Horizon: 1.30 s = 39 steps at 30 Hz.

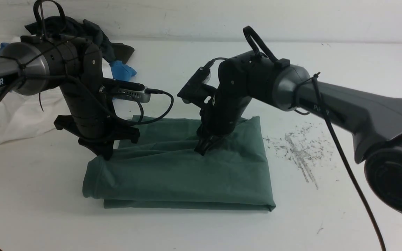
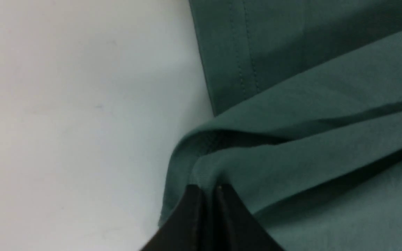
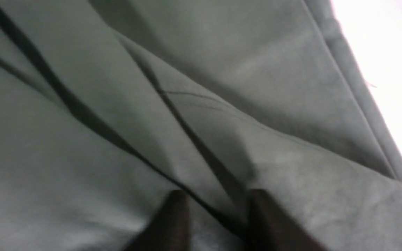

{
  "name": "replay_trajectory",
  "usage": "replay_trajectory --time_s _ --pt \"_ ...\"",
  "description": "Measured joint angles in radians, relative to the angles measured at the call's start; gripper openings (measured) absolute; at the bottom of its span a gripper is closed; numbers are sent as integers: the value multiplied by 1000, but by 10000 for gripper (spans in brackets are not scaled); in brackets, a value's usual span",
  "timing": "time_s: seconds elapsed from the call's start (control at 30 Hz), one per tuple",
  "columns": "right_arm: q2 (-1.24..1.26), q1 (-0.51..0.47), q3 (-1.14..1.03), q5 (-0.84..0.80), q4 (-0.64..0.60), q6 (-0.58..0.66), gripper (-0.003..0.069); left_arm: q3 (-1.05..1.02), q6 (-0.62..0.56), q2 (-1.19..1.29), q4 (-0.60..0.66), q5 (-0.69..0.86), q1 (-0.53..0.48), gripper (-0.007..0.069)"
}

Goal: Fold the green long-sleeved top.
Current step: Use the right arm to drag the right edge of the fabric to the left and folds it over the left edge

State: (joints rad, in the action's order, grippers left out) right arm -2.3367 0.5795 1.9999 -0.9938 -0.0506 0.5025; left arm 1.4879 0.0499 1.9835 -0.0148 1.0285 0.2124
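Sage-green long-sleeved top (image 1: pixel 183 167) is laid folded mid-table (image 1: pixel 326 216); its left edge is pinched by the closed left gripper (image 2: pixel 208 190), while the right gripper (image 3: pixel 216 198) straddles a central crease, jaws apart, seemingly for lifting another fold

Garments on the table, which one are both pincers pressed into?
The green long-sleeved top, folded flat nearest the robot. The dark charcoal garment and the bright blue garment lie bunched at the far left, behind the left arm, untouched.
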Motion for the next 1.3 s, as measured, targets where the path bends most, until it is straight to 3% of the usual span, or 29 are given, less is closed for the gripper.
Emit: replay_trajectory --time_s 0.03,0.13,0.6,1.07,1.3 --pt "0 0 0 -1 1 -4 67 0 0 -1 0 1 0 16" --pt "0 0 0 -6 4 -15 8 0 0 -16 0 9 0 16" --pt "76 0 1 -38 96 -100 2 0 1 -131 15 20 1 16" --pt "76 1 2 184 147 -153 2 0 21 -131 -7 -68 1 16" --pt "46 1 2 282 147 -154 2 0 127 -87 -111 -93 0 33"
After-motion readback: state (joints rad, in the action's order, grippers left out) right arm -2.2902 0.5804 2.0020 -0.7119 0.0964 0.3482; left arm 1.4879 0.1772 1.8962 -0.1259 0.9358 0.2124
